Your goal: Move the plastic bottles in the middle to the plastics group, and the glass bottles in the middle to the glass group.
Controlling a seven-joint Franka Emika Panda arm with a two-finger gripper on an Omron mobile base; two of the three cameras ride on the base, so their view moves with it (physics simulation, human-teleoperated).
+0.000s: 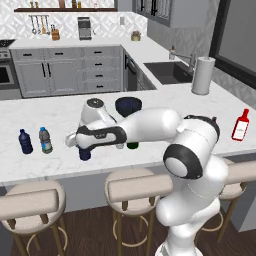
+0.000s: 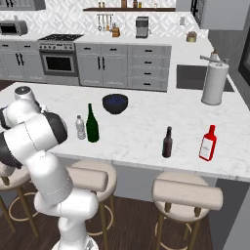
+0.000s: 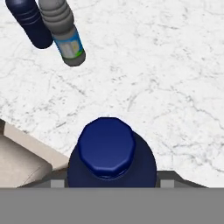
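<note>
My gripper [image 1: 86, 146] is shut on an opaque dark blue plastic bottle [image 1: 85, 153] near the counter's front edge. In the hand view its blue cap [image 3: 107, 146] sits between the fingers. I cannot tell whether it is lifted or standing. To its left stands the plastics group: a dark blue bottle [image 1: 25, 141] [image 3: 30, 22] and a clear bottle with a blue label [image 1: 45, 140] [image 3: 65, 37]. The tall dark green glass bottle [image 2: 92, 124] and the clear greyish bottle [image 2: 80, 127] stand mid-counter. The glass group, a red bottle [image 2: 208, 143] [image 1: 241, 125] and a dark brown bottle [image 2: 167, 142], is at the right.
A dark bowl [image 1: 128, 106] [image 2: 115, 103] sits behind the middle bottles. A paper towel roll [image 1: 203, 75] stands by the sink [image 1: 167, 71]. Padded stools [image 1: 137, 185] line the counter's front edge.
</note>
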